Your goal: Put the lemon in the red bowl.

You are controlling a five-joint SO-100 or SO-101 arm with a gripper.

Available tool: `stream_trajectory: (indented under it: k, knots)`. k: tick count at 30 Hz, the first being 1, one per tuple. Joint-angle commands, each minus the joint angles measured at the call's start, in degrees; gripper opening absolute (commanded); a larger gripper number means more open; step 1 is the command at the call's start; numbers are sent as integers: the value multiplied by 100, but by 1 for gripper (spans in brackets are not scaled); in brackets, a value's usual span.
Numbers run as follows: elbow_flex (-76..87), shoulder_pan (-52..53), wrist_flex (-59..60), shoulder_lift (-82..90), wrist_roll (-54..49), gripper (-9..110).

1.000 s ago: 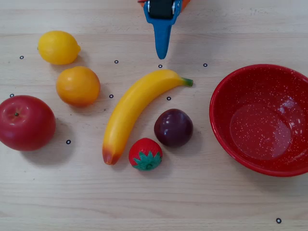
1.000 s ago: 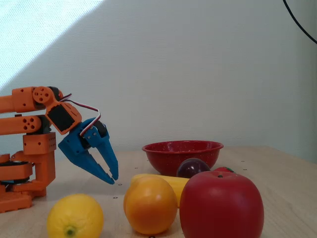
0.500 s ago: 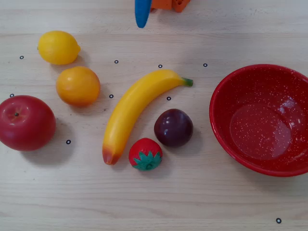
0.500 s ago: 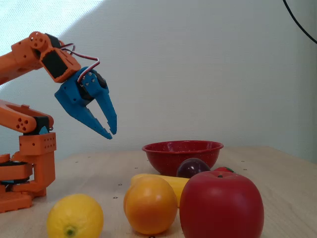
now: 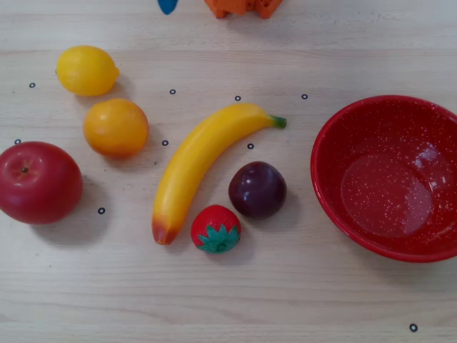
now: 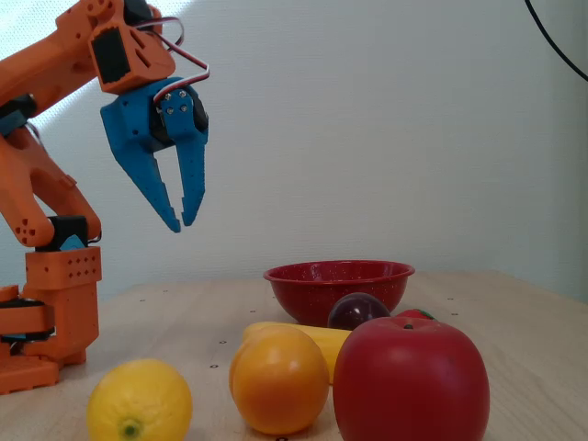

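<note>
The lemon (image 5: 86,70) lies on the table at the upper left of the overhead view, its nub to the right; in the fixed view it (image 6: 140,401) sits at the front left. The red bowl (image 5: 335,136) stands empty at the right of the overhead view and at the back centre of the fixed view (image 6: 338,277). My blue gripper (image 6: 181,223) hangs high above the table in the fixed view, fingertips close together with nothing between them. Only a blue tip (image 5: 168,6) and an orange part of the arm show at the top edge of the overhead view.
An orange (image 5: 115,127), a banana (image 5: 200,157), a dark plum (image 5: 257,189) and a strawberry (image 5: 215,229) lie between lemon and bowl. The arm's orange base (image 6: 46,312) stands at the left of the fixed view.
</note>
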Motion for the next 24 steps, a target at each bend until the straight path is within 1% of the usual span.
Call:
stream_trajectory:
  k: [1,5,14,24]
  knots:
    - [-721,-439,193,-220,457,0]
    - [-1283,-958,510,-914,870,0]
    - [-2294,-1986,668,-2259,1582,0]
    - [-2936,-2408,791,-3287,2364,0]
